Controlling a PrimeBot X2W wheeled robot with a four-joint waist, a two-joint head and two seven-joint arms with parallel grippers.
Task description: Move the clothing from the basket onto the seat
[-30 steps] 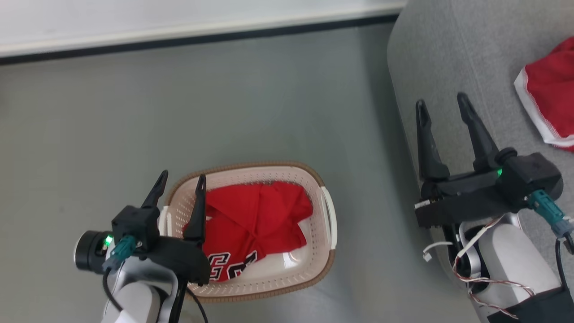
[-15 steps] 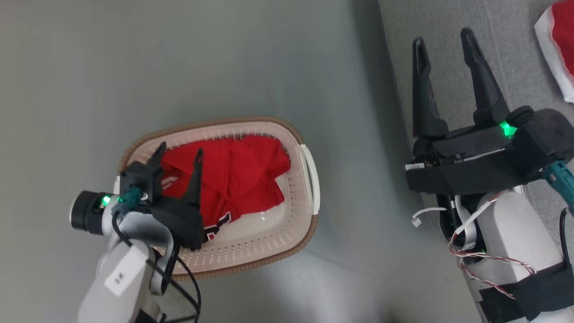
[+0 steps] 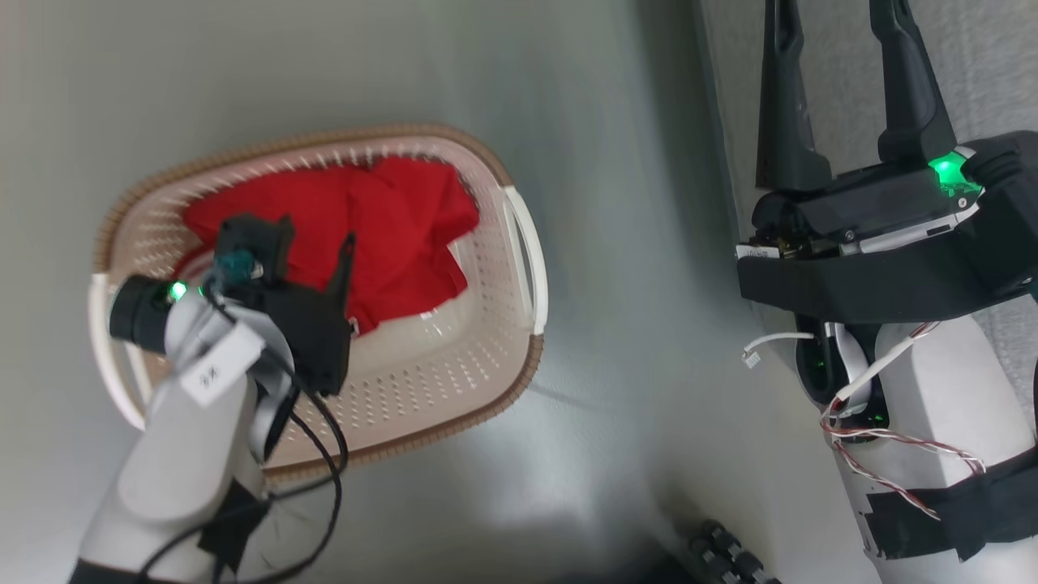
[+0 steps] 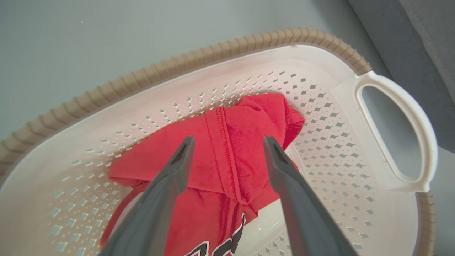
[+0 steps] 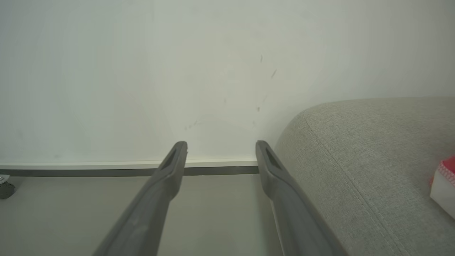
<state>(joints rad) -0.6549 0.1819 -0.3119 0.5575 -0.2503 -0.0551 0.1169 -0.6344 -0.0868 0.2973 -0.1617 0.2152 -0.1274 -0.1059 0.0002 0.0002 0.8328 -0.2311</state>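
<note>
Since a moment ago the left gripper (image 4: 229, 141) has gone from the edge of the basket (image 3: 454, 377) to a spot inside it, over the clothing (image 3: 397, 219). The head camera has tipped too, so the whole picture sits differently.

The left gripper is open. In the left wrist view its two fingers (image 4: 170, 185) spread apart in the lower middle of the frame, with a stitched fold of the red cloth between them. I cannot tell if the tips touch the cloth. It holds nothing.

The clothing lies bunched up on the basket's floor, in the left half of the head view. Some dark and white letters (image 4: 213, 249) peek out at the bottom of the left wrist view. The basket stands on the grey floor (image 3: 584, 122), with one white handle (image 4: 424, 142) toward the seat (image 5: 373, 149).

The right gripper (image 5: 220, 145) is open and empty. In the head view it sits at the upper right, over the edge of the seat. At the right edge of the right wrist view, a red and white cloth (image 5: 444, 177) lies on the seat.
</note>
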